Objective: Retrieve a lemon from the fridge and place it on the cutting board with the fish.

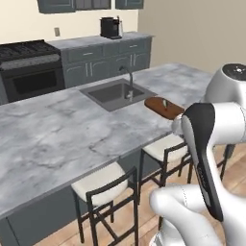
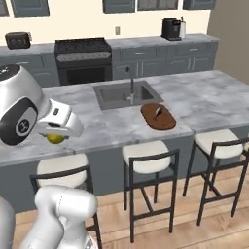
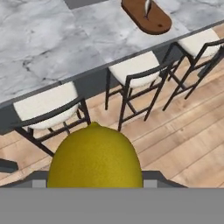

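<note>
One lemon in jaws, one cutting board (one fish), three stools

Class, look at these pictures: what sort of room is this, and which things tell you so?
A home kitchen, rendered: a stove against the back wall, a sink set in a marble island counter, and stools along it.

Fish on cutting board

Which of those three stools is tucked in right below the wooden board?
The middle stool; the cutting board lies on the counter directly above it, while the other two stand off to either side.
</note>
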Robot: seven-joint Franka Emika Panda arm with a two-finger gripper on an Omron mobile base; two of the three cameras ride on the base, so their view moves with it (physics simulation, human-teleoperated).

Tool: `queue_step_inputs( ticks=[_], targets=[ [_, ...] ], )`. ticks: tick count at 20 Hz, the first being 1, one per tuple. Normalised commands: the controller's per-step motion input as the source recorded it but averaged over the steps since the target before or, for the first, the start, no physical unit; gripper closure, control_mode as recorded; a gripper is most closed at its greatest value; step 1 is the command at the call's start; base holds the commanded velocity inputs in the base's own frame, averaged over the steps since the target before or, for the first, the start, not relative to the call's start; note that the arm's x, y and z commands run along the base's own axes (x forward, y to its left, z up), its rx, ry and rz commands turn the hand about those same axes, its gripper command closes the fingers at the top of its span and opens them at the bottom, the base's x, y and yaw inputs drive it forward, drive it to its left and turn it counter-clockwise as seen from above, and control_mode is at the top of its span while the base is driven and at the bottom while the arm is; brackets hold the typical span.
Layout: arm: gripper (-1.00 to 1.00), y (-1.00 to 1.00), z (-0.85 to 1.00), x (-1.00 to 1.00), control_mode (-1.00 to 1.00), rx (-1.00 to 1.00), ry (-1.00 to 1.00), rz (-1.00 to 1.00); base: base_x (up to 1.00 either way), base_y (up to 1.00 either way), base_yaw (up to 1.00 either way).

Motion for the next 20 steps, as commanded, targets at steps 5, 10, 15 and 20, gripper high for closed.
queue_step_inputs(
  ticks=[5,10,15,20],
  targets=[
    [1.0,0.0,0.0,0.0,1.0,0.0,0.0,0.0,0.7,-1.0,0.07],
    [1.0,0.0,0.0,0.0,1.0,0.0,0.0,0.0,0.66,-1.0,0.23],
    [1.0,0.0,0.0,0.0,1.0,0.0,0.0,0.0,0.4,-1.0,0.37],
    [1.0,0.0,0.0,0.0,1.0,0.0,0.0,0.0,0.27,-0.55,0.25]
  ],
)
